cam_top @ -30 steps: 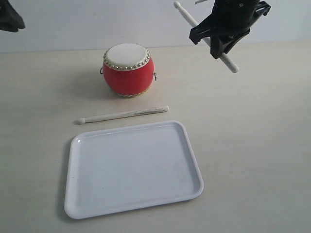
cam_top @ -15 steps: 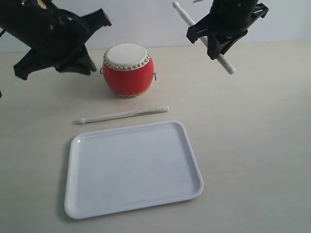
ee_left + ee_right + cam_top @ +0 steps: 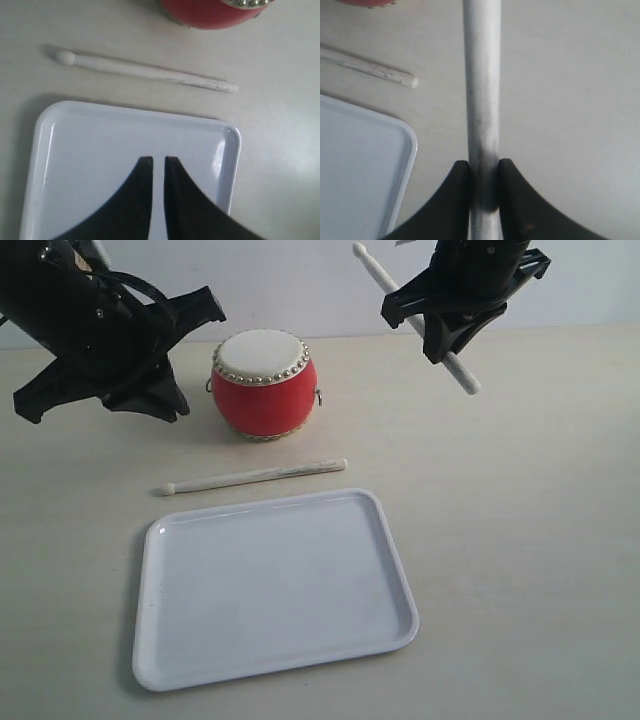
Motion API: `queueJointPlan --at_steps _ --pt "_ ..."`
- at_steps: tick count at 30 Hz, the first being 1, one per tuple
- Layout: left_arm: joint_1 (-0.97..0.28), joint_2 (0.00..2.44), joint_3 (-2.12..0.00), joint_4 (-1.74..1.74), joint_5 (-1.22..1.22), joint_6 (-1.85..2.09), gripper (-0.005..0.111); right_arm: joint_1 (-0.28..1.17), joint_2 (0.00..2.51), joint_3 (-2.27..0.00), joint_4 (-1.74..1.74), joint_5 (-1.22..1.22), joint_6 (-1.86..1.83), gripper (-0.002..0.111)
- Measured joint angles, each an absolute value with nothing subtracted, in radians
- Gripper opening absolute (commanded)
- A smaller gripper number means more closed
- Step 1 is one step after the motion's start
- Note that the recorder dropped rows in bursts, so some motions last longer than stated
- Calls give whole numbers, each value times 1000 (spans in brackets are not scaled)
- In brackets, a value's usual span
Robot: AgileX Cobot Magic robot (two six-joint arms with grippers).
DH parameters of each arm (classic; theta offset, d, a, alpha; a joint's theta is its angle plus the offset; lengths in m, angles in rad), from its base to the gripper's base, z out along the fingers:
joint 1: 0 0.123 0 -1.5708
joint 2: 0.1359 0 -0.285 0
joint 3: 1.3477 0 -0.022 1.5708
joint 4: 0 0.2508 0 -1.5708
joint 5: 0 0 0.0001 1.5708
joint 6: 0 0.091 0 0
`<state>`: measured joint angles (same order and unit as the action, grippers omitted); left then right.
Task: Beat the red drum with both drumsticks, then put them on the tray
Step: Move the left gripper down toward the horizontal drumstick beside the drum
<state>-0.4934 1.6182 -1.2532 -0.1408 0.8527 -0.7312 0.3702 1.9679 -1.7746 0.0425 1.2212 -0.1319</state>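
Currently, a loose stick [image 3: 255, 476] is being observed lying crosswise between drum [image 3: 264, 383] and tray [image 3: 270, 590], centre frame, nearer the empty, near-shut left gripper [image 3: 158, 159]; the second stick [image 3: 481, 75] is being clamped by the right gripper [image 3: 483, 165].

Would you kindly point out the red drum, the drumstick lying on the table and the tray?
red drum [image 3: 263, 400], exterior view, front of the red body
lying drumstick [image 3: 255, 477], exterior view, middle of the shaft
tray [image 3: 270, 585], exterior view, bare floor
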Motion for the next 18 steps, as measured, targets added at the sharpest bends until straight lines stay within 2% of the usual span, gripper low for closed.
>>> queueJointPlan --at_steps 7,12,18 --pt "-493 1618 -1253 -199 683 -758 11 370 1968 -1775 51 1221 -134 0" --pt "-496 1618 -1253 -375 635 -870 11 370 1968 -1775 53 1222 -145 0" --pt "-498 1624 -1253 -342 600 -920 10 370 1968 -1775 53 1222 -155 0"
